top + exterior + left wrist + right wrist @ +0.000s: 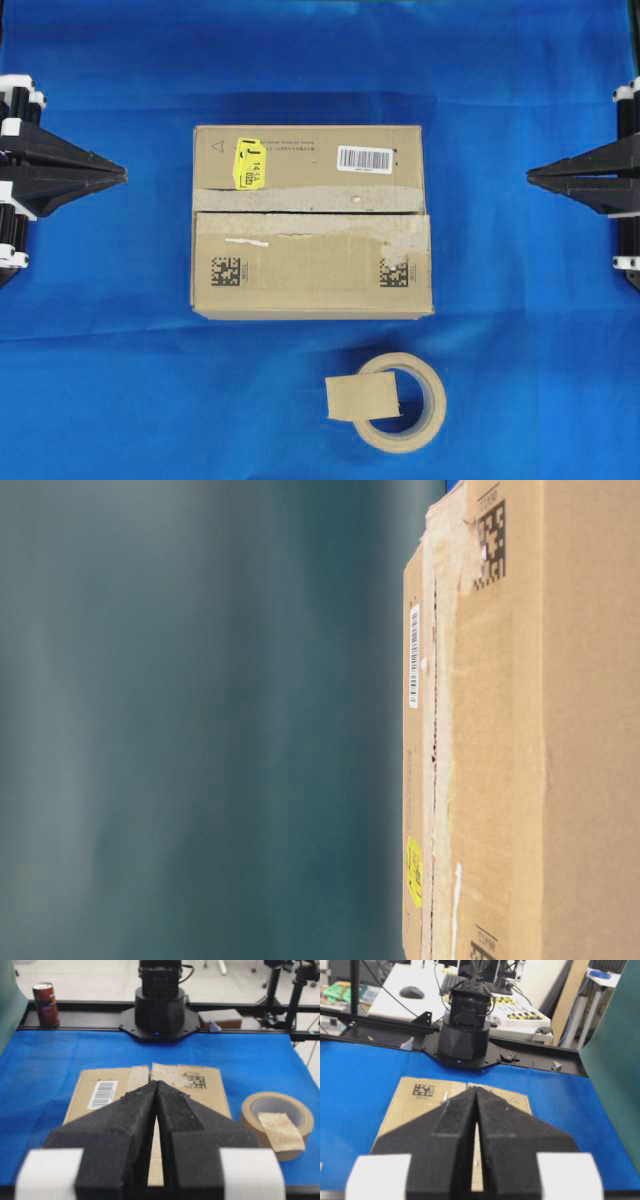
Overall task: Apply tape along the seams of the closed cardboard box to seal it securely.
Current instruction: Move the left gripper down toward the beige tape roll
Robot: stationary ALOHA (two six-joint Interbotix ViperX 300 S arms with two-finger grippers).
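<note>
Table cover: a blue cloth [520, 330] lies under everything.
Cardboard box [312, 270]: closed, at the middle of the cloth, long axis running left to right between the two arms.
Seams [300, 212]: a thin dark line across the full width of the box top, edged by pale torn strips; untaped.
Tape roll [418, 420]: flat on the cloth, near the box's front side, apart from it.
Tape [362, 398]: a small tan piece resting on the roll's left rim, slightly right of the box's middle.
Left gripper [122, 176]: jaws together, empty, level with the seam, well apart from the box.
Right gripper [530, 176]: jaws together, empty; probably slightly nearer the tape.
Containers: the box stays shut; contents hidden.
</note>
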